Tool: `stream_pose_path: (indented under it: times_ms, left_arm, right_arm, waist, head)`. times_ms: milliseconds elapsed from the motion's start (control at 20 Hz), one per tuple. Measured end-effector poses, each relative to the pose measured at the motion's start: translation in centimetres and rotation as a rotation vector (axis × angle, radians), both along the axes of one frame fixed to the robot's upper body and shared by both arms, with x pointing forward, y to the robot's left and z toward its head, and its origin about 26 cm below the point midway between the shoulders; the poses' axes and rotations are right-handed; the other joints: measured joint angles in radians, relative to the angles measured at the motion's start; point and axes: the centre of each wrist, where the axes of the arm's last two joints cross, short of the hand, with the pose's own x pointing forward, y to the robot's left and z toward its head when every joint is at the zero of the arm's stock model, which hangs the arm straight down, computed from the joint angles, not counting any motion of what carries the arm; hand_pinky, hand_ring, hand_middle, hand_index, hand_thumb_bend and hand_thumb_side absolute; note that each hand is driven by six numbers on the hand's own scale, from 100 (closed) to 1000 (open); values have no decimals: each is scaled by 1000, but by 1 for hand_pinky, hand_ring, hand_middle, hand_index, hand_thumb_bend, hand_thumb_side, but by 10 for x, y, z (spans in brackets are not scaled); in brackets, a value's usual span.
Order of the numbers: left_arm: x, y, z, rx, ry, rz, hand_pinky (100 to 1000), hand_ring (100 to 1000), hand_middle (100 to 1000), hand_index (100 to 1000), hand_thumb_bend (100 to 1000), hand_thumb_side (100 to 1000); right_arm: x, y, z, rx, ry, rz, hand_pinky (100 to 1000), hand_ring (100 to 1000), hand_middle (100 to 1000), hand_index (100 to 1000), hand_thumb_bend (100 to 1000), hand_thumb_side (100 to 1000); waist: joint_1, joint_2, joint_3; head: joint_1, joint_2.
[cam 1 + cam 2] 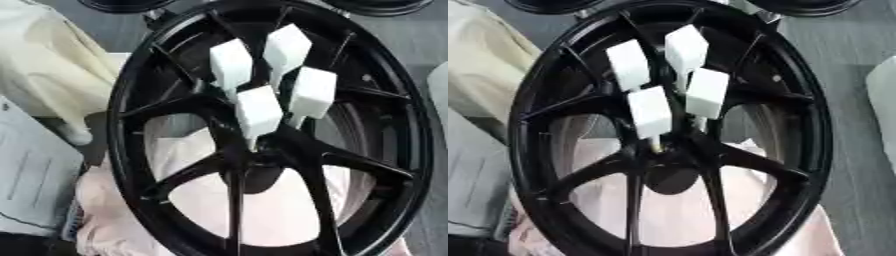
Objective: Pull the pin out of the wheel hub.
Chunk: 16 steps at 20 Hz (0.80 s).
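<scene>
A black spoked wheel [122,100] fills both views, tilted toward me. Several white block-headed pins stand out of it above the hub centre [254,162]. The lowest pin [259,111] has its thin stem pointing down into the hub. Another pin [312,92] sits to its right, and two more [231,62] [287,47] stand above. In the right eye view the lowest pin [650,111] shows a pale stem tip just above the hub. Neither of my hands shows in either view.
A cream cloth [52,65] lies at the left with a grey panel [35,180] below it. Pinkish cloth [105,220] lies under the wheel. Parts of two other black wheels [122,5] [376,6] show at the top. A white edge [439,95] is at the right.
</scene>
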Motion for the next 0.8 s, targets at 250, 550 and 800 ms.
stream_pose_path:
  times_ms: [250,550,800]
  left_arm:
    - [0,0,0,1,2,2,624,533,534,731,428,487]
    - [3,5,-12,-6,38,28,621,531,531,731,421,496]
    - [7,16,-31,-70,70,72,604,521,522,733,398,504]
  right_arm:
    - [0,0,1,-5,-3,1,749,570,539,654,400,275]
    - [-4,-3,19,-183,-7,10,768,622,587,690,496,287]
    - [-1,-19,54,-605,35,24,799,710,684,761,541,428]
  waist:
    - [-1,-1,0]
    - [-17,-14,0]
    - [-36,-28,-6]
  head:
    - [1,0]
    - [16,6]
    - [34,15]
